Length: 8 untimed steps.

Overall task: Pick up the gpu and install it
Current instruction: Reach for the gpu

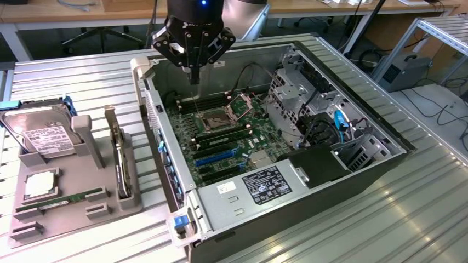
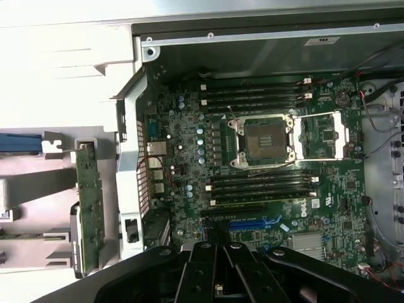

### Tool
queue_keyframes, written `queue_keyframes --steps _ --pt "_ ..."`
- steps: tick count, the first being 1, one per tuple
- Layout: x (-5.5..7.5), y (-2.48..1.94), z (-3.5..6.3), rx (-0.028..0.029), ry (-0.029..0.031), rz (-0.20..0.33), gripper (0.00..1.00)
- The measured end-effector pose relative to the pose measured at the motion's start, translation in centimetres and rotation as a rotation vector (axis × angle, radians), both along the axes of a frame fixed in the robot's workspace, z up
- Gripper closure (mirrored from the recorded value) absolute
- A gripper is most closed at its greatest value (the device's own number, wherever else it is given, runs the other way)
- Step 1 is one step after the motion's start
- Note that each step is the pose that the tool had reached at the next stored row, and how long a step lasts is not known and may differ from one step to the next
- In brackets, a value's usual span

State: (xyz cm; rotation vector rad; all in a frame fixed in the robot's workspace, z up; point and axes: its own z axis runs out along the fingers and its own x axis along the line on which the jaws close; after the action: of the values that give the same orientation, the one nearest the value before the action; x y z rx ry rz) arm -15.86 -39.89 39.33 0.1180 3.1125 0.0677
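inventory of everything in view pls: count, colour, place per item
table: 1, silver slats, under everything
case: 1, dark grey, open, mid-table
motherboard: 1, green, inside case
holder: 1, grey, at the exterior view's left of case
hard drive: 1, silver, white label, propped in holder
gpu: 1, green, on edge in holder slot nearest case
RAM stick: 1, green, in holder beside CPU
CPU: 1, silver, flat in holder
pincer: 1, black, shut, empty, above open case
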Motion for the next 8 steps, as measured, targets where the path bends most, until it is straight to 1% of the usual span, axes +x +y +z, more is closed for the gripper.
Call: queue_keyframes --steps 8 --pt "-0.31 0.0 0.0 -0.0001 0.0 0.0 0.89"
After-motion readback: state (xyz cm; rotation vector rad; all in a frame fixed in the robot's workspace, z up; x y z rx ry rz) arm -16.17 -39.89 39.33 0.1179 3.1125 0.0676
